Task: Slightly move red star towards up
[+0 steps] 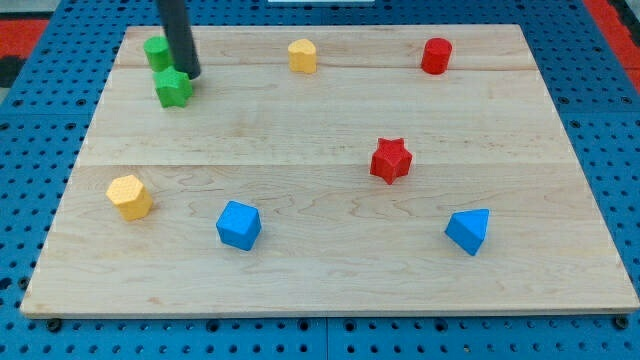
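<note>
The red star (391, 160) lies on the wooden board (330, 270), right of centre. My tip (190, 74) is far off at the view's upper left, between two green blocks: it touches or nearly touches the green star (173, 88) just below it, and a green cylinder-like block (157, 52) sits to its left. The rod comes down from the view's top edge.
A yellow block (302, 56) sits at top centre and a red cylinder (436, 56) at top right. A yellow hexagon-like block (130, 196) lies at lower left. A blue block (239, 225) and a blue wedge-like block (469, 231) lie near the bottom.
</note>
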### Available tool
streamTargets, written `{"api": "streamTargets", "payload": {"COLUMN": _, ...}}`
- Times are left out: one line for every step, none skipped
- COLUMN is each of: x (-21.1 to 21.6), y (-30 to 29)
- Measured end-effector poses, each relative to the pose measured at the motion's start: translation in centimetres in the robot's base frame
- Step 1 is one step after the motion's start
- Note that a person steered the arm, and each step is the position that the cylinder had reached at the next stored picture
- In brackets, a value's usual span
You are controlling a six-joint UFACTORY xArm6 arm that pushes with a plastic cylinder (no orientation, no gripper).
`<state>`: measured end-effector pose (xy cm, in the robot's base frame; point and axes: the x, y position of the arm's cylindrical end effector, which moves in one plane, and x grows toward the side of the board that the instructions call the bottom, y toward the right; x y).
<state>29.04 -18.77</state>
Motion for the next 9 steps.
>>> {"api": "streamTargets", "payload": {"x": 3.5, "y": -0.2}}
{"api": "streamTargets", "payload": {"x": 5.6, "y": -2.0}}
{"api": "streamTargets", "payload": {"x": 4.4, "y": 1.1}}
{"api": "streamTargets", "payload": {"x": 8.8, "y": 7.1}}
{"api": "streamTargets", "payload": {"x": 12.0, "y": 7.8}}
{"api": "streamTargets", "payload": {"x": 15.7, "y": 11.8}}
{"api": "streamTargets", "payload": {"x": 16.3, "y": 18.7}}
{"api": "streamTargets", "payload": {"x": 18.6, "y": 23.5}}
{"api": "streamTargets", "payload": {"x": 15.7, "y": 27.9}}
